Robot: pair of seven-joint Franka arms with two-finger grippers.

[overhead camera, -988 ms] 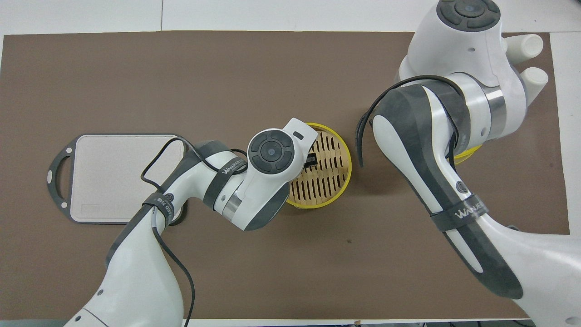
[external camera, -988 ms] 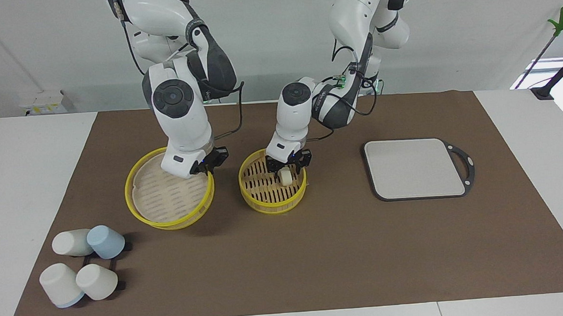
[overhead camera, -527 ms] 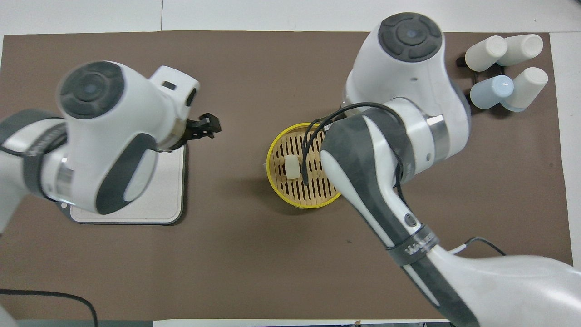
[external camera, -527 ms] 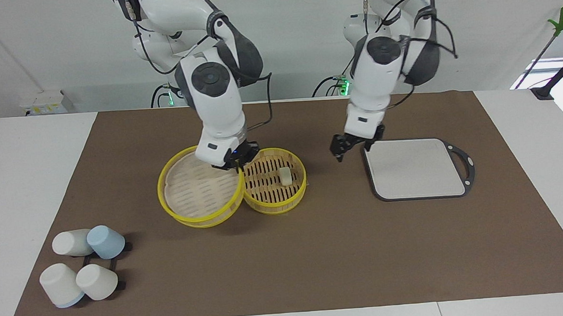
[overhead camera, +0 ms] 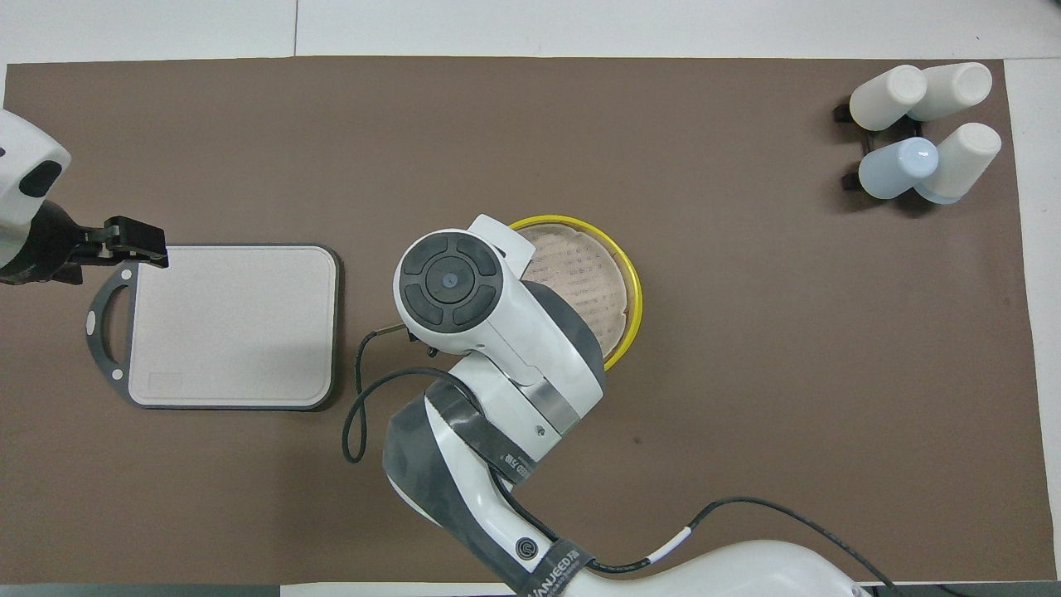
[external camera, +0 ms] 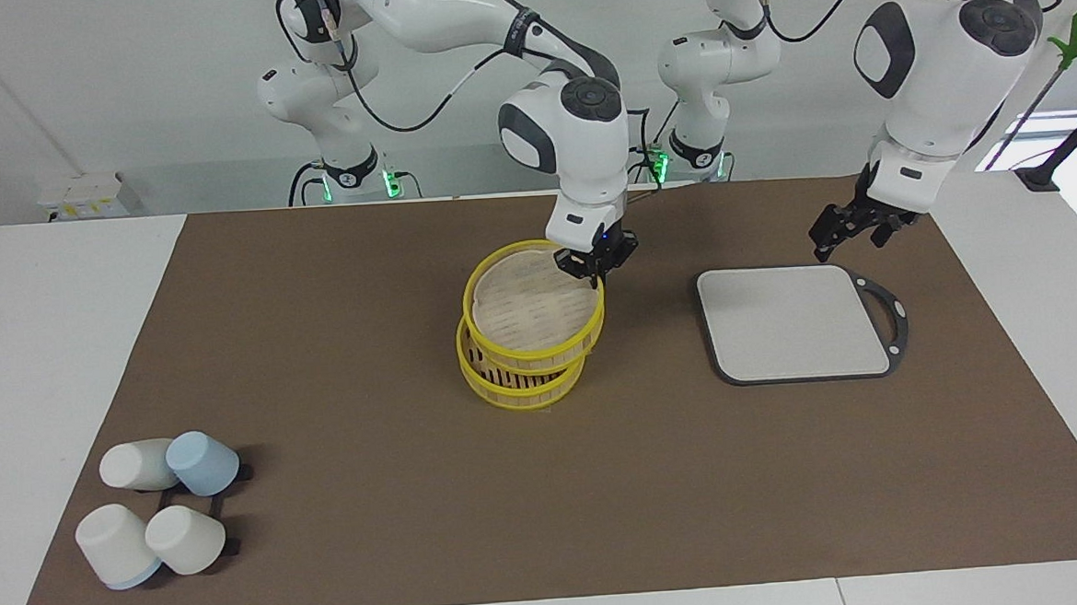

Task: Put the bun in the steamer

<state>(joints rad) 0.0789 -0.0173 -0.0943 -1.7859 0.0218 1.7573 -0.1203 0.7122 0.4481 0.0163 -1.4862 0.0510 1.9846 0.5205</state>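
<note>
The right gripper point(external camera: 595, 264) now holds the steamer lid point(external camera: 533, 306) by its rim, pinched at the edge nearest the robots, directly over the steamer basket point(external camera: 520, 385). Half a sec ago the lid was beside the basket, toward the right arm's end of the table, w/ the basket open. Now it is held in the air above the basket, tilted a bit, w/ a sliver of slatted base showing under it in the facing view; it's not seated yet.

The bun isn't visible now. It lay in the basket half a sec ago, so presumably it's inside, under the lid. Placing looks done; the closing step is nearly finished, approx. only seating and letting go left.

The left gripper point(external camera: 850, 227) has pulled back further and hangs over the grey cutting board point(external camera: 793, 322), at the handle end; fingers are fully open, holding nothing. That arm is still moving.

Four cups point(external camera: 158, 516) lie at the right arm's end, untouched.
</note>
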